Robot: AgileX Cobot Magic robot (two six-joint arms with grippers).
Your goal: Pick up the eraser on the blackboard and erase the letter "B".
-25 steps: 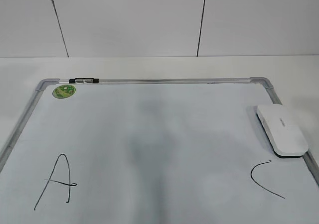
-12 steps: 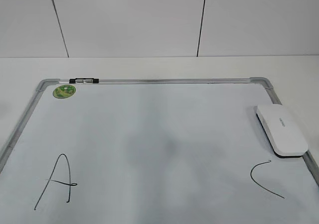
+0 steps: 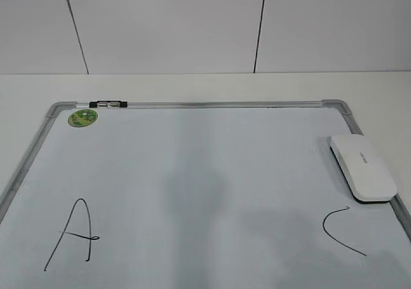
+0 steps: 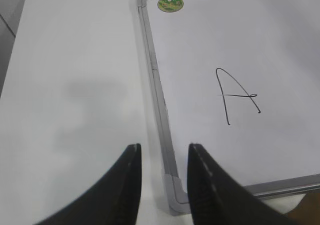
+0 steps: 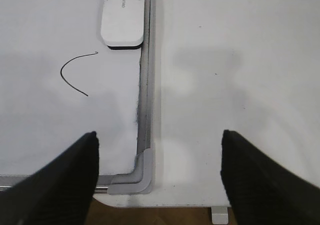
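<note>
The white eraser [image 3: 363,167] lies flat at the right edge of the blackboard [image 3: 192,104], just above the curved "C" [image 3: 340,232]. It also shows at the top of the right wrist view [image 5: 122,15]. The letter "B" does not show in any view; only the "A" [image 3: 74,234] and the "C" are on the board. My right gripper [image 5: 159,135] is wide open and empty above the board's near right corner, well short of the eraser. My left gripper [image 4: 162,147] is open and empty above the near left corner. Neither gripper shows in the exterior view.
A round green sticker [image 3: 83,117] and a black clip [image 3: 108,103] sit at the board's far left corner. The board lies on a white table [image 3: 192,83] with a white wall behind. The table's front edge [image 5: 175,201] is just below the right gripper.
Only faint shadows on the board have shifted, now falling toward the lower right. The eraser and the letters have not moved.
</note>
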